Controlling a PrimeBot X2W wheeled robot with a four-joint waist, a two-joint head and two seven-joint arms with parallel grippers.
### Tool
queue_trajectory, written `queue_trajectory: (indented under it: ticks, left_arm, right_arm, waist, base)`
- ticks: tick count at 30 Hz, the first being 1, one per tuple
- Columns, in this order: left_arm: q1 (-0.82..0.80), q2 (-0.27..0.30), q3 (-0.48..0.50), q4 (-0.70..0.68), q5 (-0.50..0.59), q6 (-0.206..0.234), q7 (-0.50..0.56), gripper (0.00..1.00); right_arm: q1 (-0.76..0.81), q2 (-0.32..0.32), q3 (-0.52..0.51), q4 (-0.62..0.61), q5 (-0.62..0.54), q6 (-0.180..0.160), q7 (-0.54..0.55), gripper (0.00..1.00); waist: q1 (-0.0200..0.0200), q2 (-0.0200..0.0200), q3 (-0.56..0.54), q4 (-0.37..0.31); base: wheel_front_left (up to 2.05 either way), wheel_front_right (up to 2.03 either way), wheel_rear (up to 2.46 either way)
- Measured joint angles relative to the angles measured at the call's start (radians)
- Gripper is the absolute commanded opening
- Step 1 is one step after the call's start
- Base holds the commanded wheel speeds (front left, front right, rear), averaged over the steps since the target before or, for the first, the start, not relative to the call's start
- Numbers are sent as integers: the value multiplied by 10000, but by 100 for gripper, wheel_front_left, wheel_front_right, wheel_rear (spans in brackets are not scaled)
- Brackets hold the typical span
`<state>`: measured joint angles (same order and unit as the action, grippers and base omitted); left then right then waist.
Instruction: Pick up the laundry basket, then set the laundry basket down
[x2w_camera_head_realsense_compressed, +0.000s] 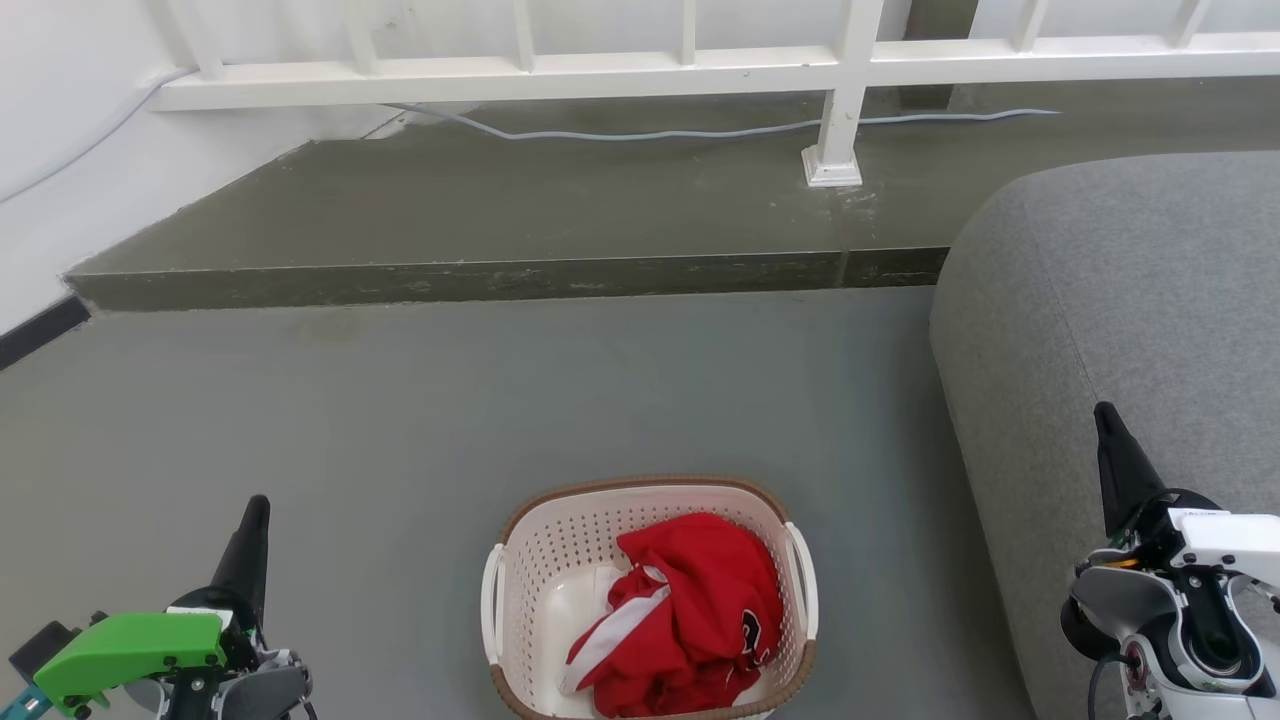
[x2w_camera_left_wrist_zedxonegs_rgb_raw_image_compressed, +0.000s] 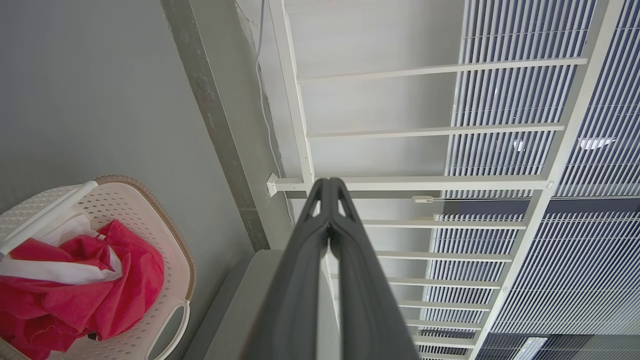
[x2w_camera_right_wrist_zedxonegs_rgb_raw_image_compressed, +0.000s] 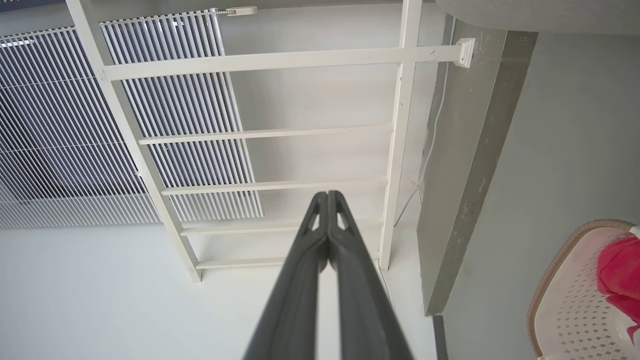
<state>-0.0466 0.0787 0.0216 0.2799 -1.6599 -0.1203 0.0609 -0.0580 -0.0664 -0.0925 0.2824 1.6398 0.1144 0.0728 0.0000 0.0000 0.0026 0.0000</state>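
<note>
Grey floor (x2w_camera_head_realsense_compressed: 400, 420) runs up to a raised concrete step (x2w_camera_head_realsense_compressed: 500, 215), its edge scuffed and darker. A white railing (x2w_camera_head_realsense_compressed: 520, 72) stands on the step, with a pale cable (x2w_camera_head_realsense_compressed: 700, 132) trailing along behind its post (x2w_camera_head_realsense_compressed: 840, 110). A grey sofa (x2w_camera_head_realsense_compressed: 1130, 300) bulks on the right. On the left is a white wall (x2w_camera_head_realsense_compressed: 60, 150) with black skirting (x2w_camera_head_realsense_compressed: 40, 330). Slatted blinds (x2w_camera_right_wrist_zedxonegs_rgb_raw_image_compressed: 50, 125) hang beyond the railing.

laundry basket (x2w_camera_head_realsense_compressed: 545, 560): I have it on the floor (x2w_camera_head_realsense_compressed: 400, 400), straight ahead of me.
garment (x2w_camera_head_realsense_compressed: 700, 600): inside the basket, toward its right side.
sofa (x2w_camera_head_realsense_compressed: 1120, 330): right of the basket, near but apart.
step (x2w_camera_head_realsense_compressed: 500, 200): beyond the basket, well apart.
railing (x2w_camera_head_realsense_compressed: 600, 70): on the step, behind the basket.
cable (x2w_camera_head_realsense_compressed: 700, 131): along the step, under the railing.
left fingers (x2w_camera_head_realsense_compressed: 250, 545): left of the basket, apart.
right fingers (x2w_camera_head_realsense_compressed: 1120, 470): right of the basket, before the sofa.
</note>
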Motion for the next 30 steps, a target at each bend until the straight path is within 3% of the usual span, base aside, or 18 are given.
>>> queue_trajectory:
  ticks: [30]
  left_arm:
    - [-1,-21,31,-17,0,0,13,0]
  right_arm:
    - [0,12,-19,-8,-4,0,44,0]
  waist:
    - [0,0,2,0]
  base:
    - [0,0,0]
